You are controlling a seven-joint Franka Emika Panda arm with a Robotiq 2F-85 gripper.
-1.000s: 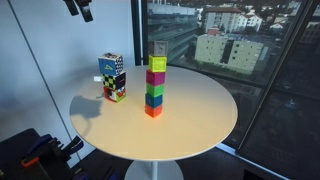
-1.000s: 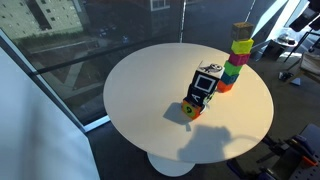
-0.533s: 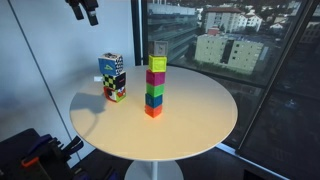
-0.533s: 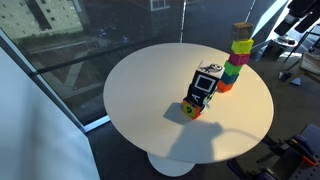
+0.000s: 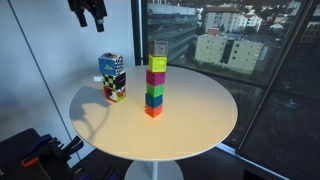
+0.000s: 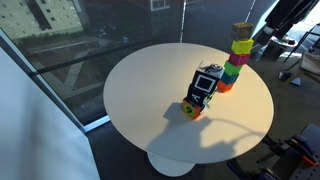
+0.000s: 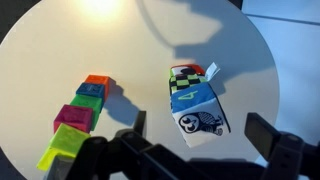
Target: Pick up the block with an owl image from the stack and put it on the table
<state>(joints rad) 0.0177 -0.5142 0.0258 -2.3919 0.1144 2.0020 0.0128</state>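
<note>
- Our claw [image 7: 200, 124] hangs high above the surface [image 5: 195, 120], wide open and empty.
- The stack [image 5: 113, 78] stands near the edge; we should move over it, descend and grip only its top block [image 5: 111, 64].

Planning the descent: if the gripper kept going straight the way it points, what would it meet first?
Probably the bare table top beside the stack; depth is unclear.
</note>
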